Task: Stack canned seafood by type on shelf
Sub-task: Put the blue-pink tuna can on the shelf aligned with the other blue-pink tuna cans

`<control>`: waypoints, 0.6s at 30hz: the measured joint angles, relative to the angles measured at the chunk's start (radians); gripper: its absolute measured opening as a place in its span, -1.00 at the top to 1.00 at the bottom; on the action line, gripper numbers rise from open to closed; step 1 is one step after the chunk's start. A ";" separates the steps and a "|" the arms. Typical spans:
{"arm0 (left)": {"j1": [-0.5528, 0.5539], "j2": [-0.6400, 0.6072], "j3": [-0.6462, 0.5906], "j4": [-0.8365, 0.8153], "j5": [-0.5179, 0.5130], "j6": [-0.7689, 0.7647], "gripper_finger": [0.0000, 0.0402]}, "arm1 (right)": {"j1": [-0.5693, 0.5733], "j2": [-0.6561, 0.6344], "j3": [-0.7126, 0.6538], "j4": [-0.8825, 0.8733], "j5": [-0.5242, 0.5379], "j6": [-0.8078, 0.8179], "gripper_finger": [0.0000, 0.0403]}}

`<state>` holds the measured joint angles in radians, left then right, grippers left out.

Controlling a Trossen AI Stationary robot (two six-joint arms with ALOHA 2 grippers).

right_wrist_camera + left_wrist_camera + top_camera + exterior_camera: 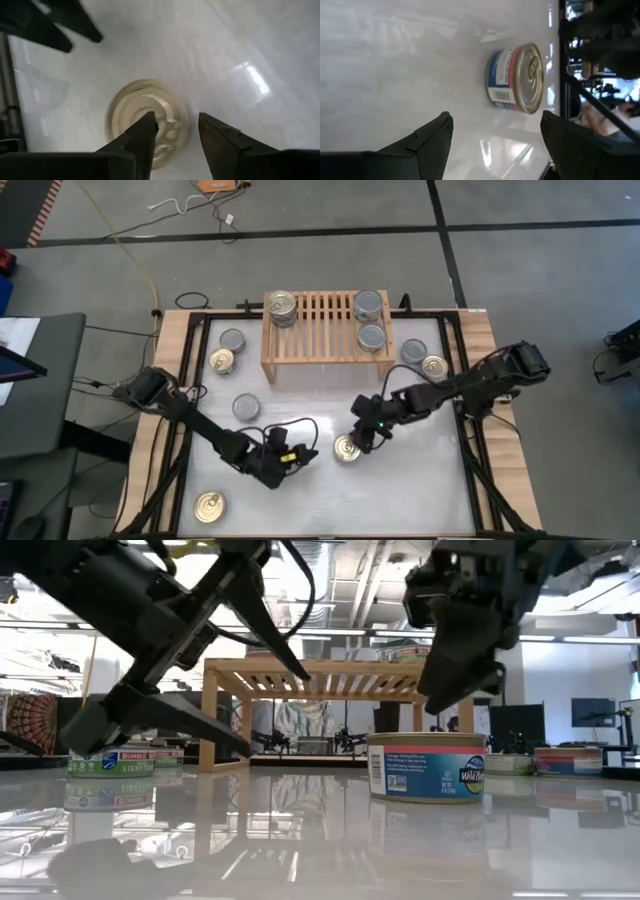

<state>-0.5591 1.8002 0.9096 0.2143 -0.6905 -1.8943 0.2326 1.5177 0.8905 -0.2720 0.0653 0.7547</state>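
Looking down from the high view, the gold-topped tuna can [347,448] sits on the white table [420,490] in front of the shelf [325,330], between the left gripper [303,453] and right gripper [368,437]; level with the tabletop, it reads as rigid, squat, smooth-walled, likely slippery, best pinched across its sides; both wrist views show jaws apart, empty.

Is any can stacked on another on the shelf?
Yes: at the shelf's left end, a gold-topped can sits on top of another can.

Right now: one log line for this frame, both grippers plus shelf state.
left gripper: open, low beside gold-top can, not touching | right gripper: open, above same can | shelf: gold-top stack at one end, silver-top cans at other
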 joint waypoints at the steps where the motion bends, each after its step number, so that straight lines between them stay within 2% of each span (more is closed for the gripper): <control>1: -0.010 0.006 0.000 0.003 -0.016 -0.020 -0.42 | -0.014 0.006 0.007 -0.013 -0.012 -0.024 0.14; 7: -0.034 0.066 0.035 0.034 -0.065 -0.081 -0.42 | -0.060 0.053 0.031 -0.034 -0.114 -0.124 0.19; 18: -0.022 0.068 0.045 0.022 -0.095 -0.082 -0.42 | -0.043 0.078 0.032 -0.022 -0.131 -0.177 0.20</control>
<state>-0.5810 1.8687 0.9546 0.2367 -0.7857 -1.9766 0.1892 1.5953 0.9226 -0.2936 -0.0653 0.5779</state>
